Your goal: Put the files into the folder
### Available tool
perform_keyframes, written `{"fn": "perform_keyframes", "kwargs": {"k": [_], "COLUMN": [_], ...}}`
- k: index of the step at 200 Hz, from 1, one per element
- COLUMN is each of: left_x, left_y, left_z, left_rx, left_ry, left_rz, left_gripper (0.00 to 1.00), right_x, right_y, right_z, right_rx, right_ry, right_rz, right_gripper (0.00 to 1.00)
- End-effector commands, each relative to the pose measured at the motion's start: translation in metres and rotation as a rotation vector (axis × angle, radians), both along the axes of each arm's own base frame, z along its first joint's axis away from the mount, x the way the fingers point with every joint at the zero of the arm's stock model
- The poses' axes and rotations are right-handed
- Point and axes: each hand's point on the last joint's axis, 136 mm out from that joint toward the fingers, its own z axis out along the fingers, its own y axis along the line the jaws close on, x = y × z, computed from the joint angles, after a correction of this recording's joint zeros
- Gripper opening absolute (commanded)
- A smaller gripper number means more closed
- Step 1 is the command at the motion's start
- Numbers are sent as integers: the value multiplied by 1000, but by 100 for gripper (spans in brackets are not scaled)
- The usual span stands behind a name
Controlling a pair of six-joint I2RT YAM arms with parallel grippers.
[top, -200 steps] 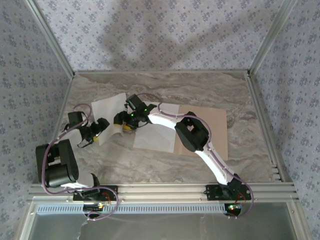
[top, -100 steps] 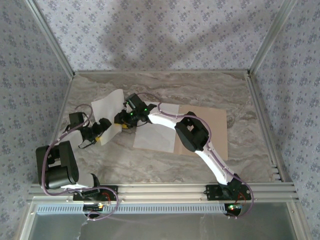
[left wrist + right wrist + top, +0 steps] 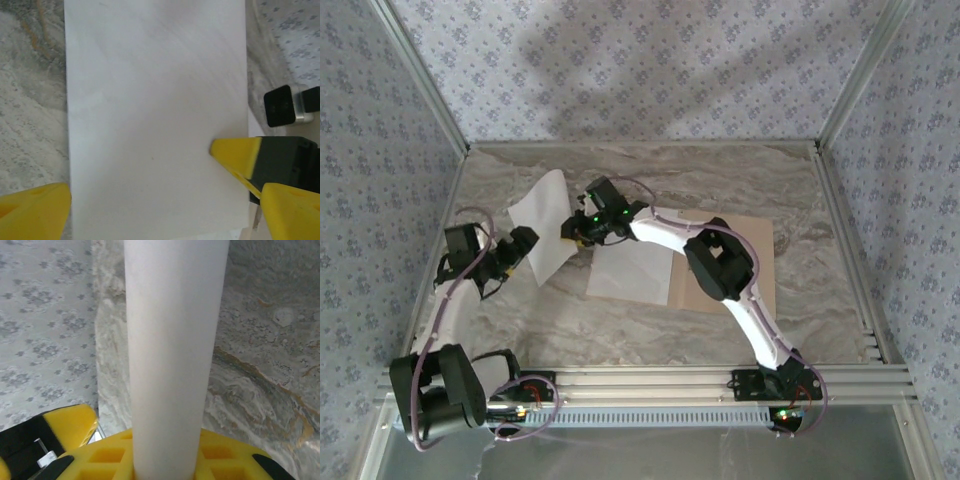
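One white file is tilted up off the marble table, and my right gripper is shut on its right edge. In the right wrist view this sheet rises straight up from between the yellow jaws. My left gripper stands open just left of the sheet's lower corner. In the left wrist view, its fingers straddle the sheet, and the right gripper's yellow fingertip pinches the far edge. A second file lies flat, overlapping the left end of the tan folder.
Patterned walls and metal frame posts close in the table on the left, back and right. The right arm's white links stretch across the flat sheet and the folder. Bare marble lies in front.
My right gripper has closed on the left sheet's edge and raised it, so the sheet now stands tilted. The left arm has risen, its jaws wide apart.
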Motion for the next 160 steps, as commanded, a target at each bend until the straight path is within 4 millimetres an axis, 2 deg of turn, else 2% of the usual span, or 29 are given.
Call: {"fn": "perform_keyframes", "kwargs": {"k": [1,67,105,160], "left_x": [5,12,13,9], "left_y": [-7,-32,-48,-103], "left_z": [24,82,112,162], "left_rx": [-71,-208,-247,-277], "left_ry": [-40,-239,-359,-505], "left_rz": [-15,-59,-77,-226], "left_gripper": [98,100,100,100], "right_x": [2,2,-8,-40], "right_y": [-14,-73,-104,-142], "right_z": [61,115,164,239], "right_rx": [81,136,201,302], "right_ry": [-111,-164,-223,-343], "right_rz": [23,-30,-55,-66], "right_gripper": [25,21,21,22]}}
